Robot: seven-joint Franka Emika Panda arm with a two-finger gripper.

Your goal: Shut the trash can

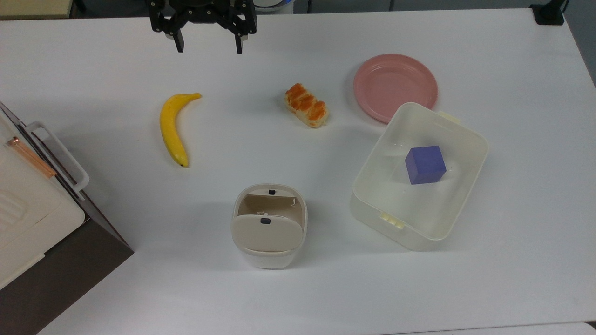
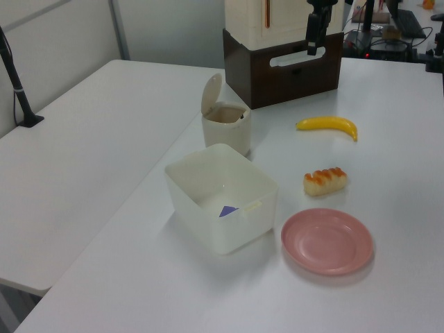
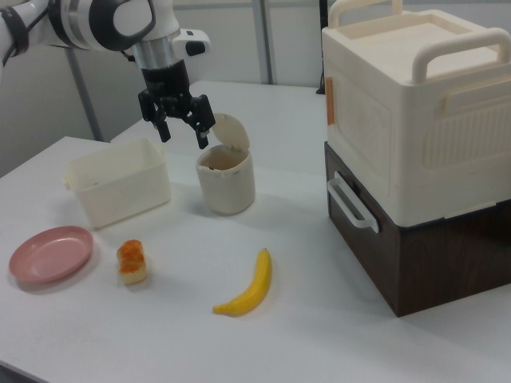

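The trash can [image 1: 269,253] is a small cream-white bin standing near the table's front edge in the top view. Its beige flip lid [image 1: 267,234], with a small black button, stands raised and the tan inside shows. In the left view the trash can [image 2: 225,128] has its lid [image 2: 211,93] tilted back, upright. My gripper [image 1: 209,46] hangs open over the table at the far edge, well away from the bin, with nothing between its fingers. In the right view the gripper [image 3: 184,134] hovers above the table with the trash can [image 3: 226,183] behind it.
A banana [image 1: 173,128] and a bread roll [image 1: 307,111] lie between gripper and bin. A pink plate [image 1: 396,87] and a white tub [image 1: 419,211] holding a blue cube [image 1: 425,164] sit at the top view's right. A cream-and-brown cabinet [image 1: 28,209] stands at its left edge.
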